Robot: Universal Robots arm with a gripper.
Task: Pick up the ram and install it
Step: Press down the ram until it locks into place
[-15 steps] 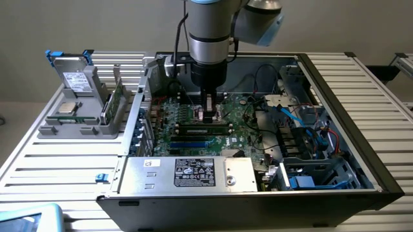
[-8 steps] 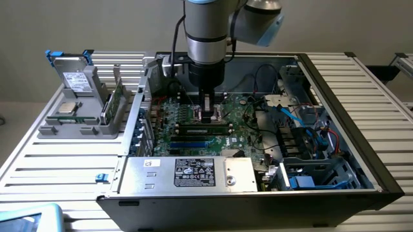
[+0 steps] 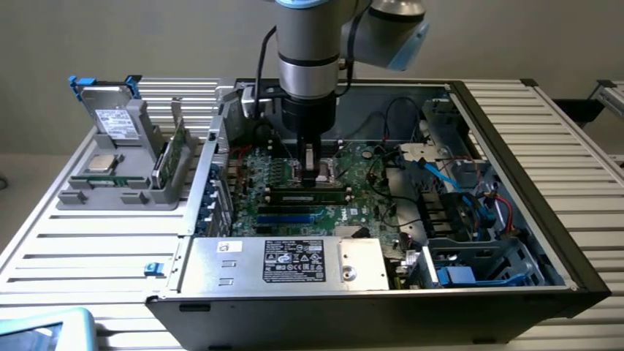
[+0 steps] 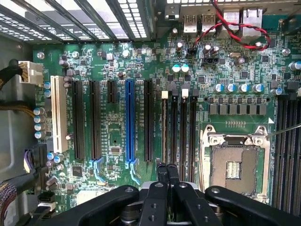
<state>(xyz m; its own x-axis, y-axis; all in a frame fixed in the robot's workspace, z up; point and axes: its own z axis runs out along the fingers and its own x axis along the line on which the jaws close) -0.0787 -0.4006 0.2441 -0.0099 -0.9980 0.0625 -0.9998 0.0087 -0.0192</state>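
Ram [image 3: 310, 195] stands on its long edge, lengthwise in the middle of the exterior view, a green stick sitting along one of the black memory slots on the motherboard [image 3: 283, 168] inside the open computer case [image 3: 527, 168]. It looks seated in the slot rather than loose, though how fully it is pressed home cannot be told. The pincer [image 3: 314, 178] hangs straight down from the arm right above the stick's middle, its fingers drawn together with nothing between them; in the wrist view the closed fingertips [image 4: 167, 170] meet at the lower centre. Closed tips over the middle of the stick would suit pushing down on it, which is probably why they stand so.

Around it the case is crowded: a silver power supply [image 3: 283, 263] at the lower centre of the exterior view, cables [image 3: 468, 197] at the right. The empty processor socket [image 4: 235, 167] shows at the wrist view's lower right. On the desk [image 3: 88, 241] at the upper left a grey holder [image 3: 122, 168] carries a silver processor chip [image 3: 101, 162].
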